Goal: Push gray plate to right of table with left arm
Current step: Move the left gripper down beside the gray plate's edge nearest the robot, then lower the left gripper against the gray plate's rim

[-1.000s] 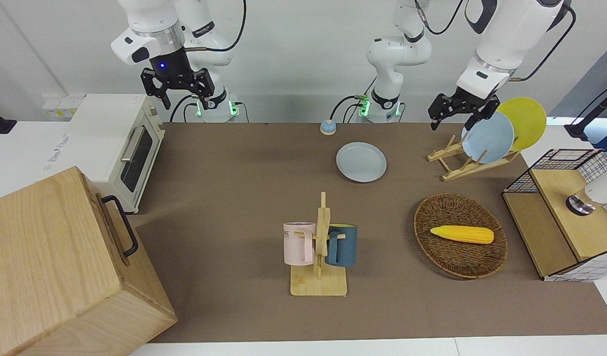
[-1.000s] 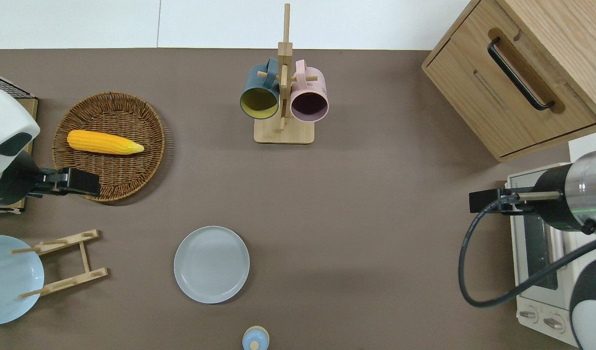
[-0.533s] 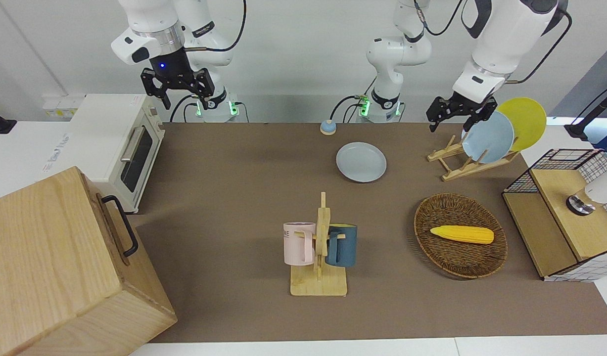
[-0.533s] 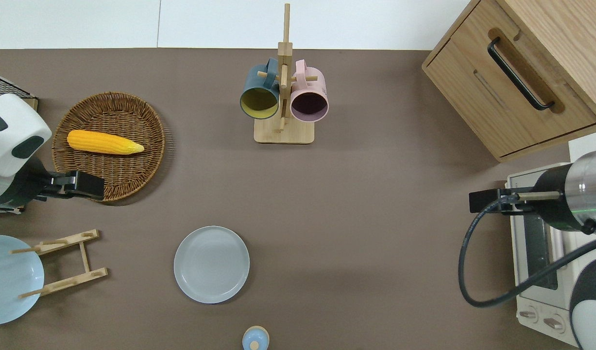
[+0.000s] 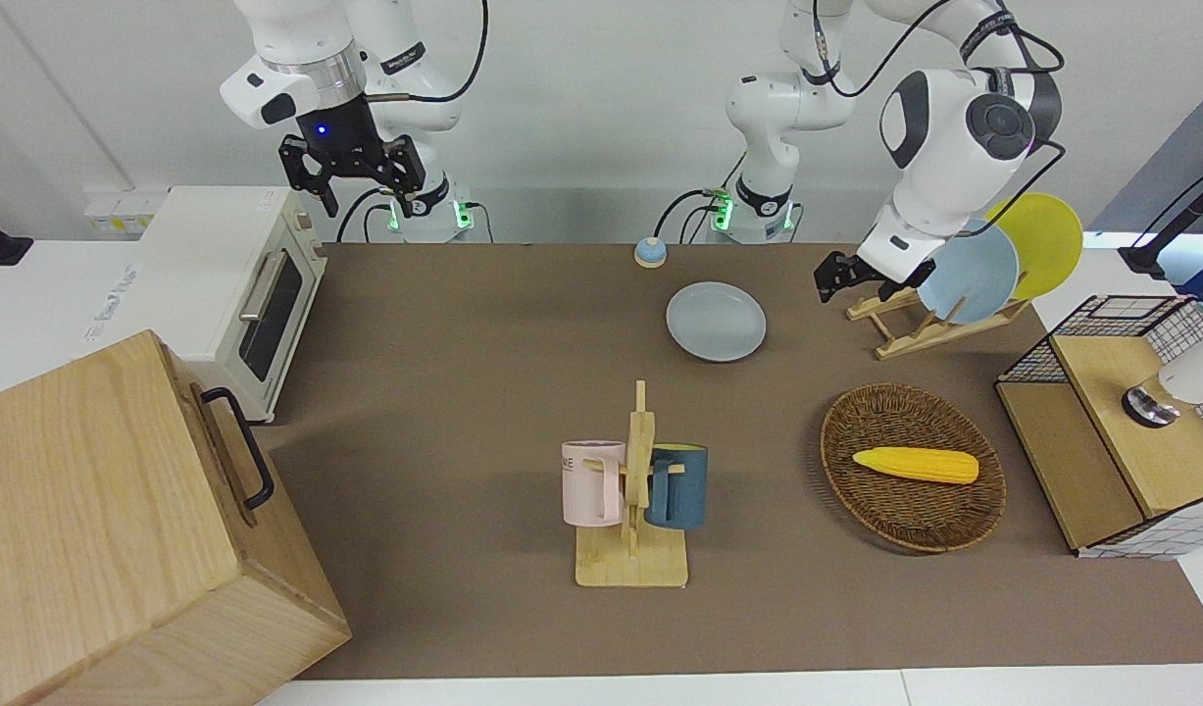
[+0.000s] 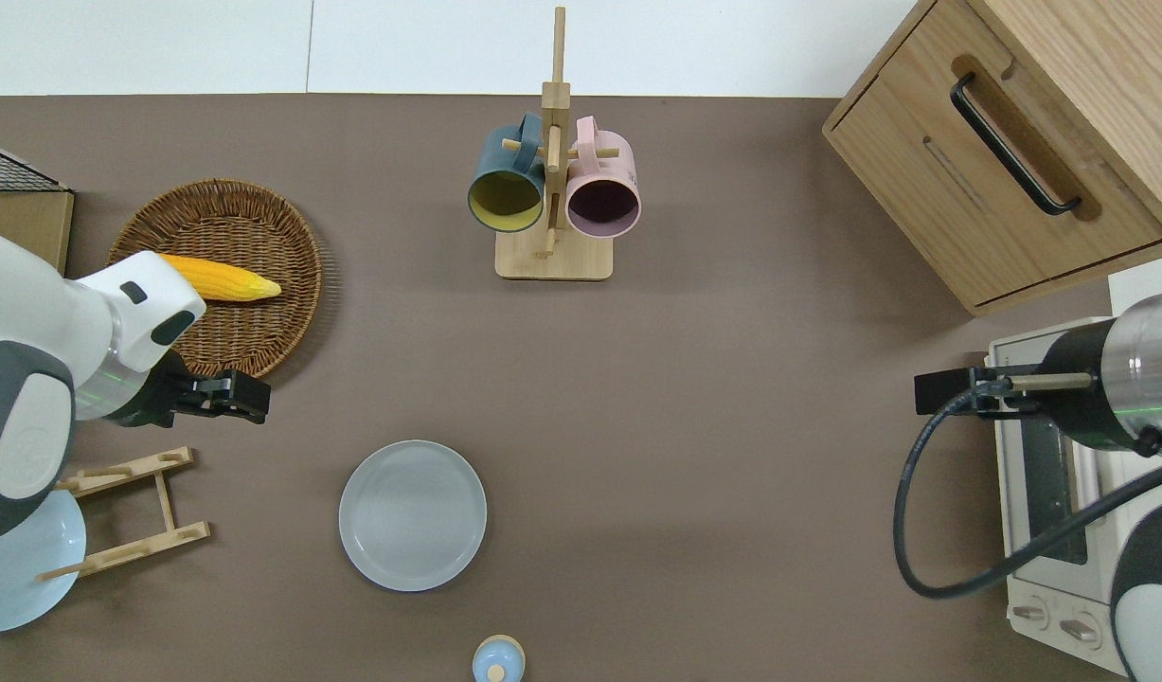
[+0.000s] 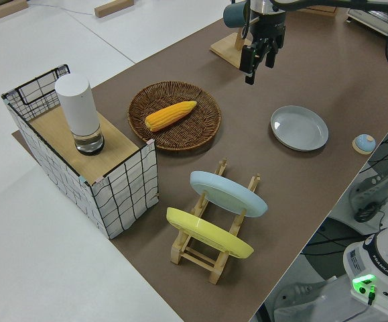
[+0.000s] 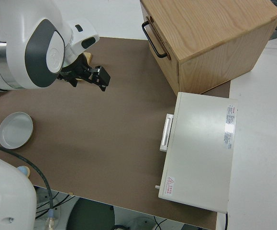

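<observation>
The gray plate (image 5: 716, 322) lies flat on the brown table (image 5: 464, 343), near the robots' edge; it also shows in the overhead view (image 6: 413, 515) and the left side view (image 7: 299, 127). My left gripper (image 6: 249, 403) is open and empty, in the air over bare table between the wicker basket and the plate rack. It is apart from the gray plate, toward the left arm's end of the table; it also shows in the front view (image 5: 836, 284) and the left side view (image 7: 257, 59). My right gripper (image 5: 351, 181) is open, and that arm is parked.
A wicker basket (image 5: 856, 431) holds a corn cob (image 5: 915, 464). A wooden rack holds a sky-blue plate (image 5: 969, 273) and a yellow plate (image 5: 1047, 235). A mug tree (image 5: 635, 490) stands mid-table. A small blue bell (image 5: 650, 253), a toaster oven (image 5: 238, 284), a wooden cabinet (image 5: 101, 529) and a wire crate (image 5: 1130, 422) ring the table.
My left arm has swung and lowered, and its gripper has moved from the basket's edge toward the gray plate. The plate and the right arm have not moved.
</observation>
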Tool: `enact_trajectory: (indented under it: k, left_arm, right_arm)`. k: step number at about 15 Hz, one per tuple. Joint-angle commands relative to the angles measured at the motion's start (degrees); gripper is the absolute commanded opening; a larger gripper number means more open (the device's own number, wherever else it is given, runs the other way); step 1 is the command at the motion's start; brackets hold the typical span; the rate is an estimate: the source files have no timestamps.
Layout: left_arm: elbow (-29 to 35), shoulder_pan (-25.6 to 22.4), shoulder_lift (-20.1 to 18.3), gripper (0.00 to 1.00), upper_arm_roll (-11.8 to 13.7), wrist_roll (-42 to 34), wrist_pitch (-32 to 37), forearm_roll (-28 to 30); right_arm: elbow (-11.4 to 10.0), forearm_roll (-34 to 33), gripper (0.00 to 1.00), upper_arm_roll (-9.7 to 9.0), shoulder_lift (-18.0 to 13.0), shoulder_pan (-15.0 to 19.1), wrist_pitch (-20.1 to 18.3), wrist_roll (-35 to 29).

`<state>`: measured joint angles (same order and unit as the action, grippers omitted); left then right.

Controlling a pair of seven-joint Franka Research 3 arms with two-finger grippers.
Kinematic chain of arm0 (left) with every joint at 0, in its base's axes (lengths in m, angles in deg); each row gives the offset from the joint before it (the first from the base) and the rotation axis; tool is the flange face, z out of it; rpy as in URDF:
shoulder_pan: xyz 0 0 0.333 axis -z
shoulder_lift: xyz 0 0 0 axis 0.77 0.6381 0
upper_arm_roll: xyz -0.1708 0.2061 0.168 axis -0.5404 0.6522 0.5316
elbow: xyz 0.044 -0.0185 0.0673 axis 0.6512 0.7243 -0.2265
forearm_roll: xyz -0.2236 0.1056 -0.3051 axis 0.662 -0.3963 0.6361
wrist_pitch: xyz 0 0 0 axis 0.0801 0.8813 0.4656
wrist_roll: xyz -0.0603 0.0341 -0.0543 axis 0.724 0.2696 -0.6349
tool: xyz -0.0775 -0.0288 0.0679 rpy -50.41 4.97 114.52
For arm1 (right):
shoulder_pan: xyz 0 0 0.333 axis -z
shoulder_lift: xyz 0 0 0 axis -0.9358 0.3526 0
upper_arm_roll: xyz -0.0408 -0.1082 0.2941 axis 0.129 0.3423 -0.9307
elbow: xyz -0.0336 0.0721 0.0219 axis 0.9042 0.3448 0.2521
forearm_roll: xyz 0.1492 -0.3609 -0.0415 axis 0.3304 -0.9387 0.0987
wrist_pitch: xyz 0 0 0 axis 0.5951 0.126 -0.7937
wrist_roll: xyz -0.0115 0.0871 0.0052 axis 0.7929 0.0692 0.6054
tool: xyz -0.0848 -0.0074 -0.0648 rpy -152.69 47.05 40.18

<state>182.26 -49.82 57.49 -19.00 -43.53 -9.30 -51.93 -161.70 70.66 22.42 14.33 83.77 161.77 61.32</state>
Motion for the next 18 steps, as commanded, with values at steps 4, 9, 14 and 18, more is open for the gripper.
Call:
enact_trajectory:
  k: [4,9,14,18]
  left_arm:
    - [20.69,0.43,-11.11,0.94,-0.29,0.54,-11.91,3.10]
    - [38.27,0.87,-20.33,0.93,-1.60,0.80,-23.07,8.46]
    - [41.10,1.84,-21.93,0.89,-2.31,0.98,-25.45,9.34]
    - [42.76,2.54,-21.32,0.88,-2.40,2.90,-27.83,9.34]
  right_arm:
    - [-1.56,1.23,0.996,-0.83,-1.57,1.40,0.01,-0.59]
    - [-1.56,1.23,0.996,-0.83,-1.57,1.40,0.01,-0.59]
    - [-1.56,1.23,0.996,-0.83,-1.57,1.40,0.01,-0.59]
    - [-1.56,1.23,0.996,-0.83,-1.57,1.40,0.01,-0.59]
